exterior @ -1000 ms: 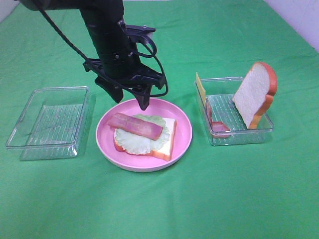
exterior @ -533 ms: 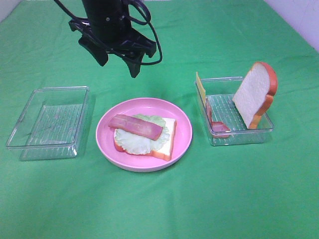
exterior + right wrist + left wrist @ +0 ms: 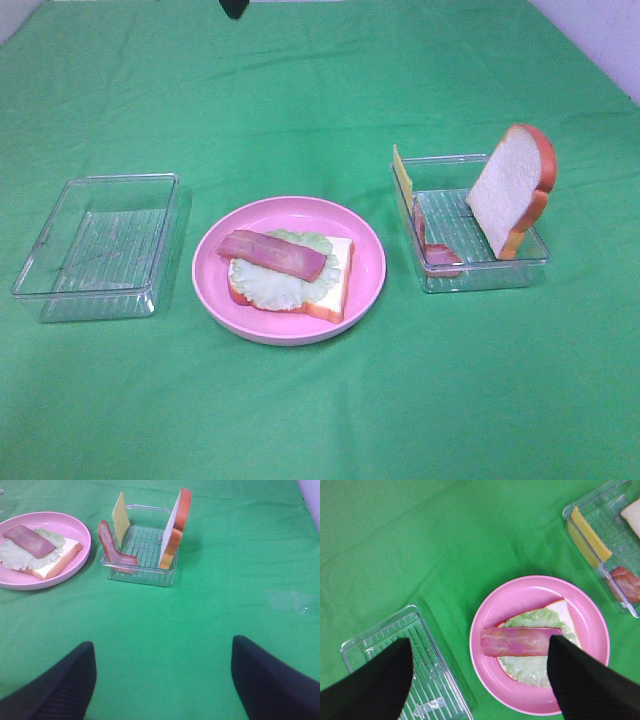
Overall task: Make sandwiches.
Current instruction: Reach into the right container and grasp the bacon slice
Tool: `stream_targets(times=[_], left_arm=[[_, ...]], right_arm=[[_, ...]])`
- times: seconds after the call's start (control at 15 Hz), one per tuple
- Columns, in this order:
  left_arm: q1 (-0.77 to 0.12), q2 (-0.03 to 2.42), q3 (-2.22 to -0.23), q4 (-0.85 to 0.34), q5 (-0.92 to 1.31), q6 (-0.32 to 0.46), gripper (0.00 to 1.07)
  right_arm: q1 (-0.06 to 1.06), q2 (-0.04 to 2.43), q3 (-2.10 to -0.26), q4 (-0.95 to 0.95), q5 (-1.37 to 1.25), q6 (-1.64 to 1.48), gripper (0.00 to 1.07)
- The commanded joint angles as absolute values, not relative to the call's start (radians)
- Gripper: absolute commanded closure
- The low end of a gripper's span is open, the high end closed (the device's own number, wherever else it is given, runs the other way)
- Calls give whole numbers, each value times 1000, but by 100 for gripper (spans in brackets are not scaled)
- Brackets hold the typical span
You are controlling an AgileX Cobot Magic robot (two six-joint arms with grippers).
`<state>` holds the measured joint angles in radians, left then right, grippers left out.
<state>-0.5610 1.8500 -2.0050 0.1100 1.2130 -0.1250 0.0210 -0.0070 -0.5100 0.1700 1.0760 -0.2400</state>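
A half-built sandwich lies on the round pink plate (image 3: 370, 262): a bread slice (image 3: 338, 278), lettuce (image 3: 268, 284) and one bacon strip (image 3: 272, 254) on top. The right tray (image 3: 482, 277) holds a cheese square (image 3: 402, 172), a bacon strip (image 3: 438, 256) and an upright bread slice (image 3: 510, 190). My left gripper (image 3: 480, 680) is open and empty, high above the plate; only a black tip (image 3: 233, 7) shows at the top edge of the high view. My right gripper (image 3: 162, 680) is open and empty, over bare cloth in front of the right tray (image 3: 145, 575).
An empty clear tray (image 3: 100, 245) sits left of the plate. Green cloth covers the whole table. The wrist views also show the plate (image 3: 520, 590) (image 3: 75, 527), cheese (image 3: 590, 540) (image 3: 120, 519) and upright bread (image 3: 177, 527).
My left gripper has lifted from just above the plate and pulled back to the far top edge, almost out of the high view. The sandwich parts have not moved.
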Motion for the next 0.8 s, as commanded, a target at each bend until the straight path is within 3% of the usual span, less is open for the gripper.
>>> stream_targets(times=[0.07,0.47,0.53,0.8], left_arm=[[-566,1706,-1923,108,1284,-124,35],[-568,1277,-1471,34,1280,-135,35],[-568,1148,-1324,32,1277,-140,35],[-568,940,-1093,32,1272,-154,35]], right_arm=[[20,-19,-508,170,1072,-245,36],[20,-19,-508,170,1072,-245,36],[20,-19,-508,170,1072,-245,36],[20,-19,-508,170,1072,-245,36]])
